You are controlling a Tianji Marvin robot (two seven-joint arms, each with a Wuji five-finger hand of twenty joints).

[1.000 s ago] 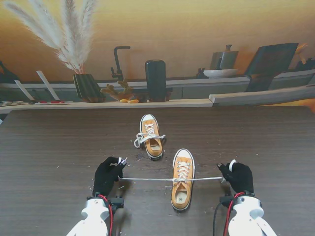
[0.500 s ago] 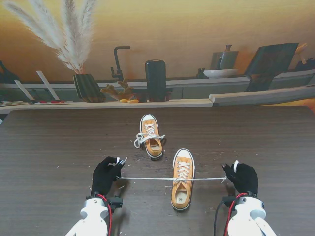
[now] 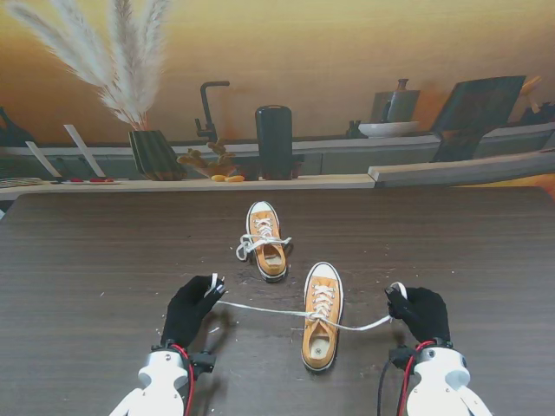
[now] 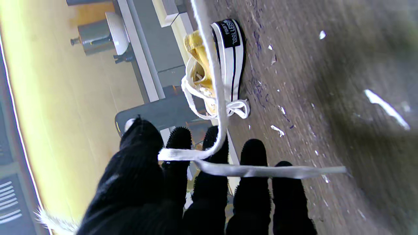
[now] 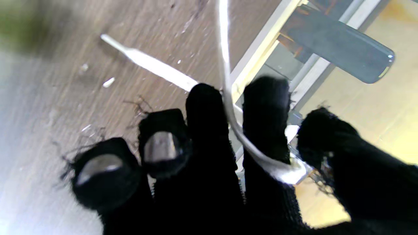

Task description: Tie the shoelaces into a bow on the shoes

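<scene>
Two yellow sneakers sit on a dark wood-grain worktop (image 3: 87, 260). The near shoe (image 3: 322, 316) lies between the robot's two black-gloved hands, toe pointing away from the robot; the far shoe (image 3: 265, 240) rests just beyond it and slightly to its left, its white laces in a loose bow that spills over its left side.

A white lace (image 3: 260, 308) runs from the near shoe's eyelets out to both sides. The left hand (image 3: 192, 310), left of the near shoe, is opening, one end lying loosely over its fingers; the wrist camera shows the lace (image 4: 209, 153) bent over the fingers, its free tail lying across the fingertips (image 4: 253, 153). The right hand (image 3: 421, 312), right of the near shoe, clamps the other end between thumb and forefinger, the lace (image 5: 228, 107) passing between two fingers. The right-hand run sags toward the worktop; the left-hand run slopes up to the hand.

Pale flecks of debris dot the worktop around the near shoe.
</scene>
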